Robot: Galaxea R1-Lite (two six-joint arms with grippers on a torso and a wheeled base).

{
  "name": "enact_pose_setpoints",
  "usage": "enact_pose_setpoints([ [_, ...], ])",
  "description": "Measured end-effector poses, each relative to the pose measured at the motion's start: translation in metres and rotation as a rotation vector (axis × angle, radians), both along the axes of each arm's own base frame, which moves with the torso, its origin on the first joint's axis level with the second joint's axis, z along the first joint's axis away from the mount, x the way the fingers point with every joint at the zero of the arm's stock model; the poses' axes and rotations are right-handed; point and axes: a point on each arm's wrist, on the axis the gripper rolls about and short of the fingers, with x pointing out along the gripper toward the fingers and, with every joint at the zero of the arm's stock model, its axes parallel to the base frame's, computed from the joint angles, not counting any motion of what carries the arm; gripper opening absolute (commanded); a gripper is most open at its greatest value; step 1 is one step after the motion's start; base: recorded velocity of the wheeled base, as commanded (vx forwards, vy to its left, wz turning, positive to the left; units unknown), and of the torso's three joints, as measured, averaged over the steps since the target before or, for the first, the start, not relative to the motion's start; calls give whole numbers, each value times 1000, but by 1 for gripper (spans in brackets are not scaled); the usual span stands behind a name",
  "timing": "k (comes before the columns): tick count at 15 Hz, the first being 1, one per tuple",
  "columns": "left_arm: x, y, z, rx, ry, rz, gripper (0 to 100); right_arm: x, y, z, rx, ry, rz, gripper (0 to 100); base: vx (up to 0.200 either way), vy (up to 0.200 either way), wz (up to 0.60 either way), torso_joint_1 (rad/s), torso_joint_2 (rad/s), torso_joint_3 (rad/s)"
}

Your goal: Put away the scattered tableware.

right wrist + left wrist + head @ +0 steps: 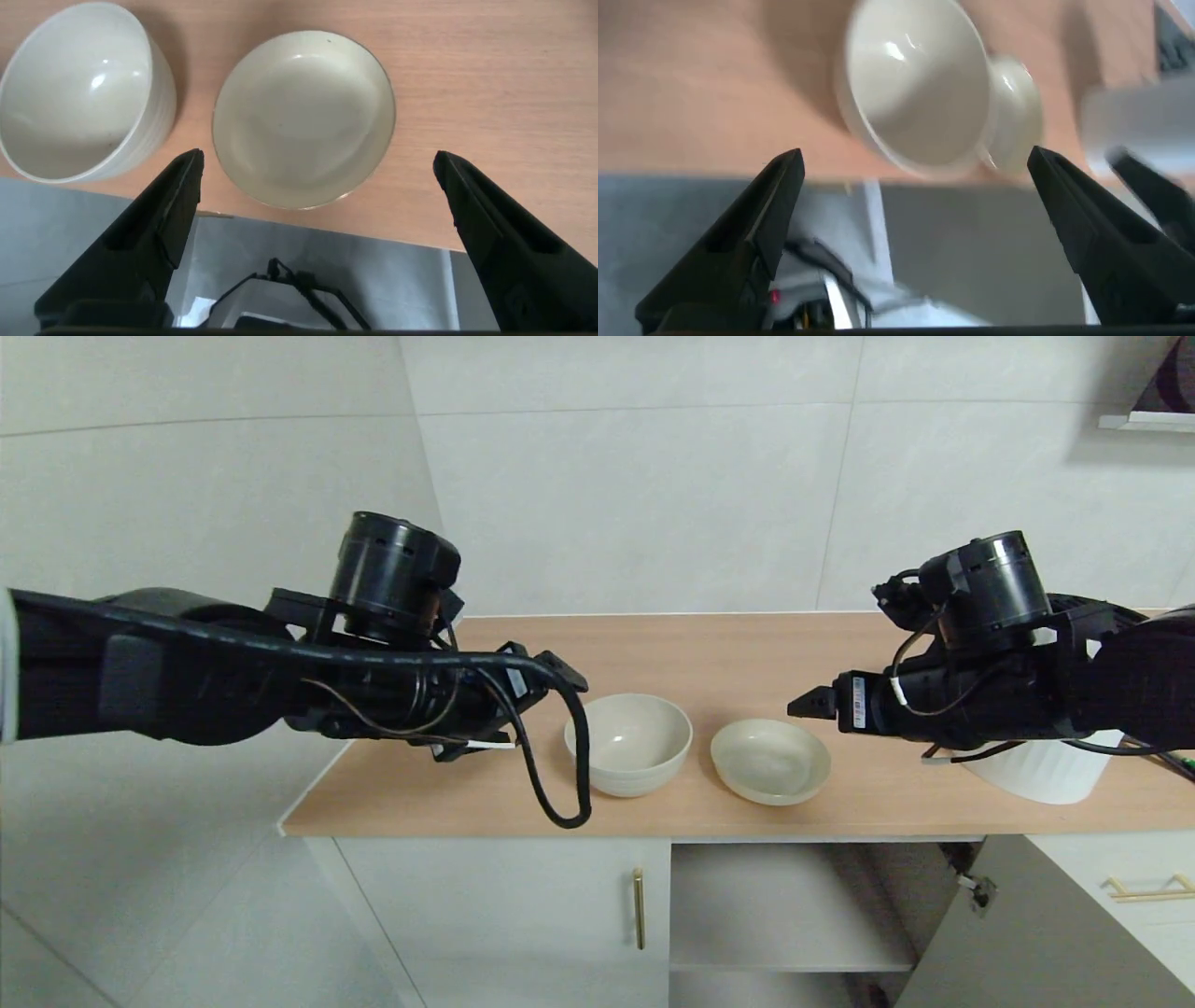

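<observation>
While hanging over the front edge of the wooden counter [709, 653], spreading the left gripper [915, 168] wide open and gripping nothing, pointing toward the deep bowl [627, 744] just beyond its fingertips. Spreading the right gripper [318, 161] equally wide, likewise empty, hovering above the shallow dish [770, 761]. Resting both vessels upright near the counter's front edge, deep bowl just beside the shallow dish on its left, not touching. Sheltering a white tub [1036, 770] beneath the right arm [1074, 681], farther right, and overlooking an open cupboard [784, 905] below.
</observation>
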Motion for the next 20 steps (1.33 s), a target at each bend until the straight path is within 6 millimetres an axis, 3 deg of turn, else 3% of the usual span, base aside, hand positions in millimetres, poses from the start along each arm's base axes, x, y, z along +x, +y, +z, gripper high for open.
enact_pose_setpoints([
  [7,36,-19,-43,19,83,111,100,3,0,-5,-5,8,-5,100,0,0,0,0,0,0],
  [16,48,-30,-65,49,117,121,100,4,0,-5,-3,7,-5,100,0,0,0,0,0,0],
  [17,48,-31,-66,51,120,119,0,4,0,-5,-3,7,-4,100,0,0,0,0,0,0],
  [20,48,-31,-68,56,125,116,0,4,0,-5,-3,6,-4,100,0,0,0,0,0,0],
])
